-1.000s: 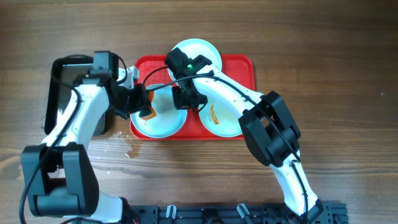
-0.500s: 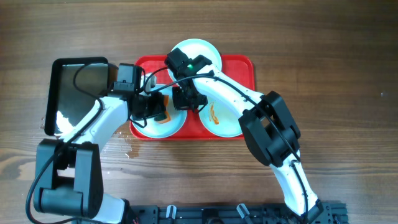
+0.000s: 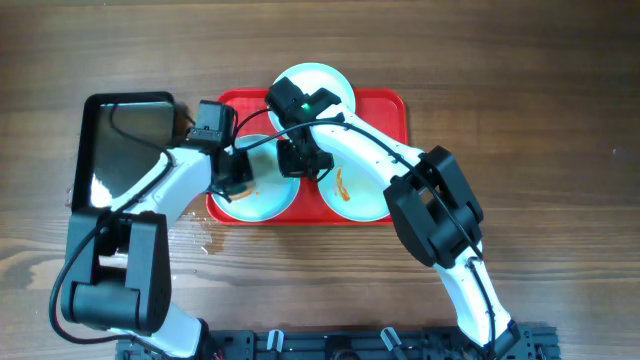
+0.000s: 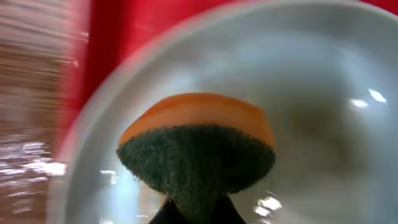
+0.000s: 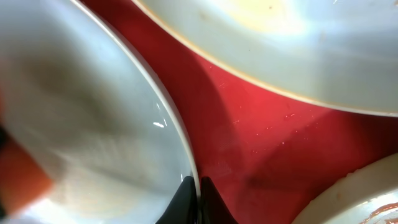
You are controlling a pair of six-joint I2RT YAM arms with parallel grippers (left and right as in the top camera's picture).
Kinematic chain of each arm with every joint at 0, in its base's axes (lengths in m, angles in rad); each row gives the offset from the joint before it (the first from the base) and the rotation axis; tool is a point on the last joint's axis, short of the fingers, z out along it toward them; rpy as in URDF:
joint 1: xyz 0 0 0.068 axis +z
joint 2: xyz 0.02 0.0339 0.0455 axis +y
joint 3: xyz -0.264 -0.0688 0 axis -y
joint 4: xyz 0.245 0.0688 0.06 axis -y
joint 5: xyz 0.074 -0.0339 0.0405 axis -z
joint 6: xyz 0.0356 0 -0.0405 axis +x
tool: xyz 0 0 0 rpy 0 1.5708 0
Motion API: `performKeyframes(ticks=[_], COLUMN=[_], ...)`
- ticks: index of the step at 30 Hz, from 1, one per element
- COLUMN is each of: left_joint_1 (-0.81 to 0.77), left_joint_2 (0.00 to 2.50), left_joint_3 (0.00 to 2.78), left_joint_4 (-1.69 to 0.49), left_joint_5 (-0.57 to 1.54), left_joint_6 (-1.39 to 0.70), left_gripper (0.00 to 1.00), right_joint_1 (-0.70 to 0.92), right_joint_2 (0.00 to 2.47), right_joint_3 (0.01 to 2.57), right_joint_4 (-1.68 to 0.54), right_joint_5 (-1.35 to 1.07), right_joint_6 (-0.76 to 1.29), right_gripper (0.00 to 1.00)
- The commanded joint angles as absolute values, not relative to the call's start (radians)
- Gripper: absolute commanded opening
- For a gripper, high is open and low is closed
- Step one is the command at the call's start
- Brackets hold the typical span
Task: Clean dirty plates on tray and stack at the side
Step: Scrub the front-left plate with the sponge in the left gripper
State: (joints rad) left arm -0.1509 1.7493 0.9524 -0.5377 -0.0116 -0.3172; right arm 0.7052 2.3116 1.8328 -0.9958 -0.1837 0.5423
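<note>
Overhead, the red tray [image 3: 392,108] lies in the upper middle of the frame on the wooden table [image 3: 540,120], with a black pan [image 3: 125,140] just beside its left edge. Three pale plates sit on the tray. The lower-left plate [image 3: 268,203] and the lower-right plate [image 3: 368,198] lie side by side along the tray's near edge, and the lower-right one carries an orange sauce smear [image 3: 343,185]. The top plate [image 3: 322,82] hangs over the tray's upper rim. The left gripper [image 3: 237,175] reaches over the lower-left plate and is clamped on a sponge [image 4: 198,149], dark green on top and orange beneath, which is pressed into the plate's bowl. The left wrist view shows the sponge filling the centre, though the frame is blurred. The right gripper [image 5: 198,200] has its jaws drawn narrow, pinching the right-hand rim of the lower-left plate. In the right wrist view the thin rim runs straight down between the fingertips, with bare red tray to the right. A wet patch [image 3: 205,238] glistens on the table below the tray's lower-left corner
</note>
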Motion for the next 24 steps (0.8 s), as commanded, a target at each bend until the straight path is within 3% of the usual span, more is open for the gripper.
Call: performKeyframes(ticks=[1, 5, 12, 24], left_joint_1=[-0.15, -0.15, -0.162, -0.162], left_joint_2=[1.812, 1.76, 1.581, 1.801], left_joint_3=[0.904, 0.918, 0.942, 0.933], left_joint_4=[-0.574, -0.593, -0.595, -0.477], left_joint_5=[-0.3, -0.295, 0.072, 0.235], left_joint_6=[-0.376, -0.414, -0.423, -0.428], left_gripper=[0.04, 0.04, 0.04, 0.04], right_joint_1=[0.71, 0.709, 0.709, 0.709], right_joint_2=[2.334, 2.334, 2.334, 2.334], right_joint_3=[1.825, 1.825, 1.825, 1.825], right_joint_4=[-1.008, -1.007, -1.008, -1.01], right_joint_5=[-0.196, -0.196, -0.196, -0.196], right_joint_6=[0.549, 0.545, 0.543, 0.542], right_gripper=[0.04, 0.04, 0.04, 0.04])
